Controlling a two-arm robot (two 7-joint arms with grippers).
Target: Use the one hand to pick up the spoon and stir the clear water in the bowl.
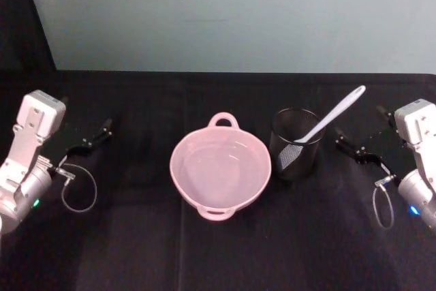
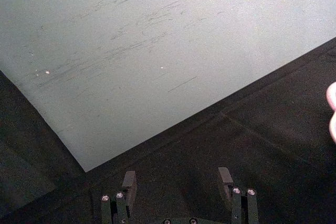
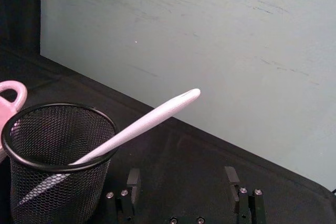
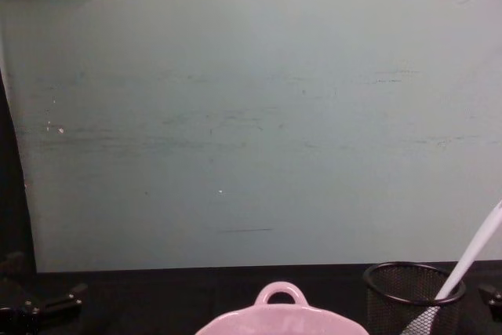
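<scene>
Spoon (image 1: 334, 117) tilted in mesh cup (image 1: 298, 158), beside bowl (image 1: 182, 161) | right hand (image 3: 181, 174) near cup, jaws spread, empty | left hand (image 2: 177, 174) well apart, jaws spread

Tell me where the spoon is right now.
In the head view, the spoon stands in the black mesh cup, just right of the pink bowl, its handle leaning toward the right gripper.

The bowl (image 1: 174, 168) sits at the middle of the table (image 1: 136, 236); the mesh cup (image 1: 303, 158) stands just beside it on the right, slightly farther back; the spoon (image 1: 334, 115) stands in the cup, scoop end down, its handle leaning out over the rim to the right and back toward the wall (image 1: 238, 18); the left gripper (image 2: 177, 174) is well to the bowl's left; the right gripper (image 3: 182, 171) is near the cup's right, touching nothing.
</scene>
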